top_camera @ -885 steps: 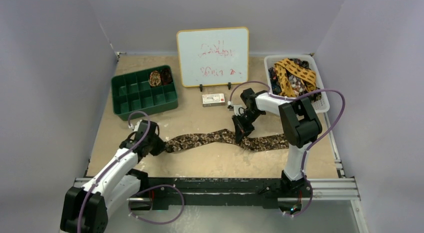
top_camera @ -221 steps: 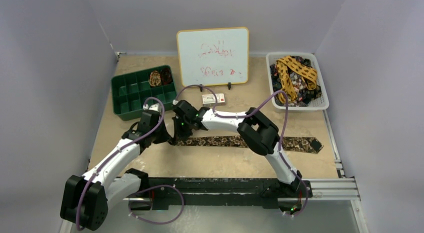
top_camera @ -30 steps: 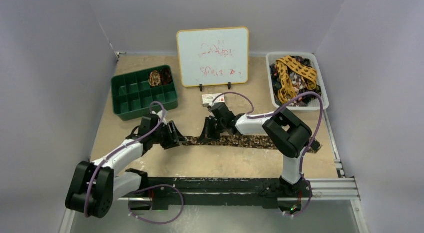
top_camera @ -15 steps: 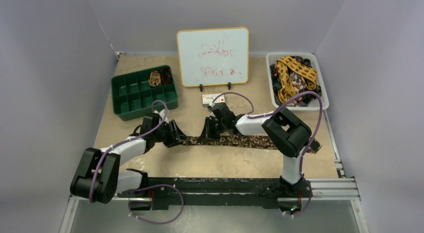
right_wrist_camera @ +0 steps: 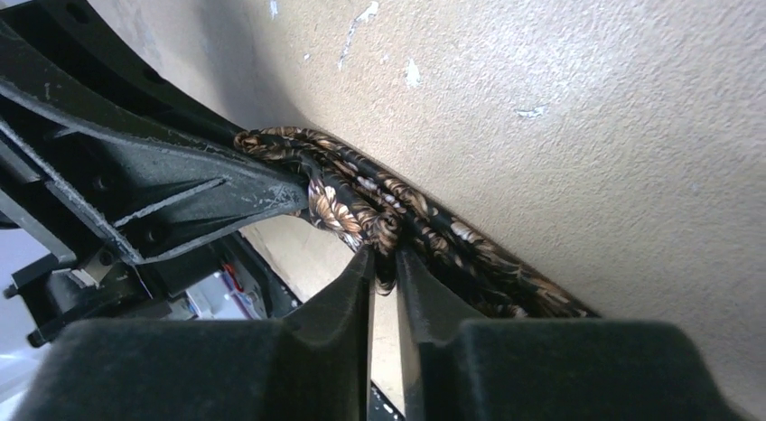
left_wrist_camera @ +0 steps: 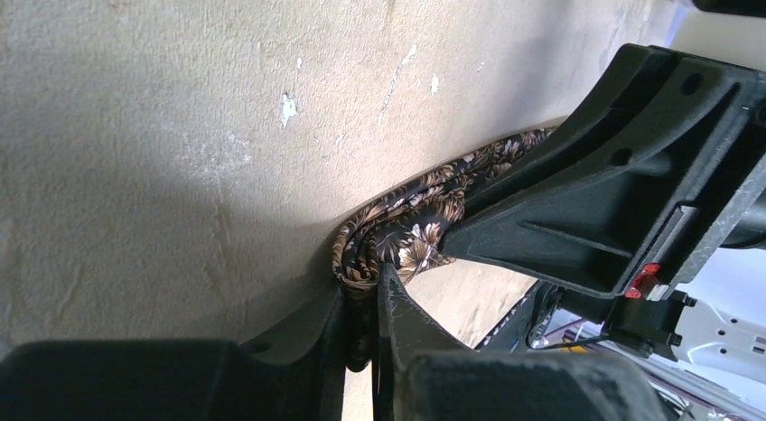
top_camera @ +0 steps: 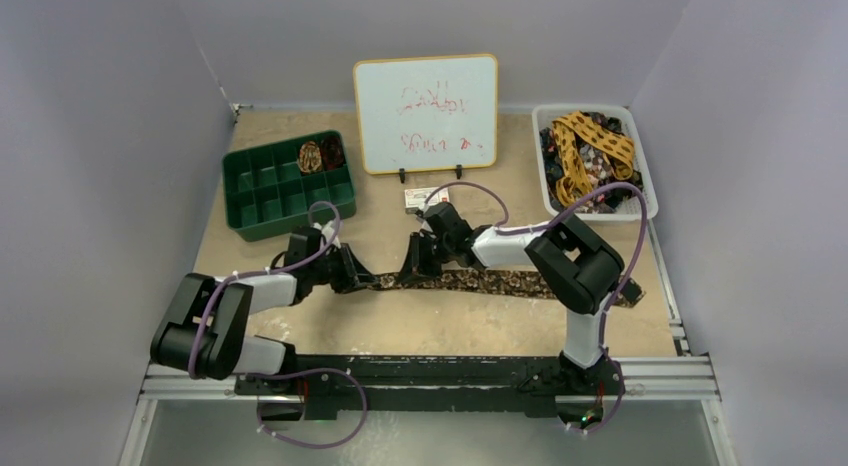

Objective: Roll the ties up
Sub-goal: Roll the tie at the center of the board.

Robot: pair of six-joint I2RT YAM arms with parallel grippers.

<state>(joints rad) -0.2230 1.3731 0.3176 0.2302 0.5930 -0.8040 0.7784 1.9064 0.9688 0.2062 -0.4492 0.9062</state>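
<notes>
A brown mottled tie (top_camera: 500, 282) lies stretched across the middle of the table. My left gripper (top_camera: 357, 279) is shut on its narrow left end (left_wrist_camera: 388, 236), the cloth bunched between the fingers. My right gripper (top_camera: 412, 269) is shut on the same tie (right_wrist_camera: 361, 209) a little to the right of that end; the left gripper's fingers show in its view. A rolled brown tie (top_camera: 311, 156) sits in the green tray (top_camera: 245, 191). Mustard spotted and dark patterned ties (top_camera: 590, 151) fill the white basket (top_camera: 641, 210).
A whiteboard (top_camera: 426, 113) stands at the back centre with a small box (top_camera: 426, 197) before it. The green tray is back left and the white basket back right. A metal rail (top_camera: 450, 371) runs along the near edge.
The left arm has swung its elbow further back while its gripper stayed on the tie's end. The right gripper has moved left and the tie lies straighter.
</notes>
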